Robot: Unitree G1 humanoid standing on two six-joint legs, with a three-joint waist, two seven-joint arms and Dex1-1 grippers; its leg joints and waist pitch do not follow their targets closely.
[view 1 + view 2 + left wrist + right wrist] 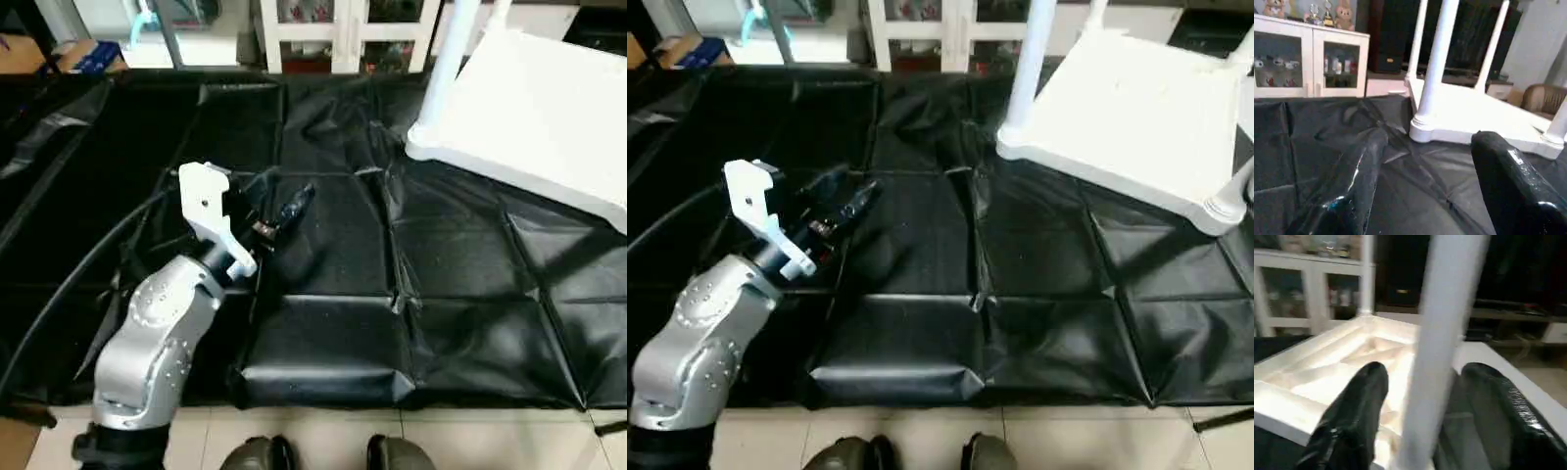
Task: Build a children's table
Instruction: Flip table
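Black creased sheet [333,323] spread over a table top [323,436]. On sheet's far right part, upside-down children's table [1136,117], ribbed underside up, legs rising from corner sockets. Black cable [59,294] trailing across sheet's left part.

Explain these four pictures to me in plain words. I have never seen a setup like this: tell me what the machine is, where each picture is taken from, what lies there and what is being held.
This is a humanoid robot with two arms, each ending in a gripper of two black fingers. The two wide pictures come from cameras in its head, looking down over a black mat. The other two come from cameras on its wrists, looking out between each gripper's own fingers.

On the mat lies a children's table, white plastic, turned upside down with legs standing up from its corner sockets.

The left gripper, on the silver arm, hangs open over the mat and holds nothing. In the right wrist picture, the right gripper has one leg standing between its open fingers; they do not look clamped on it.
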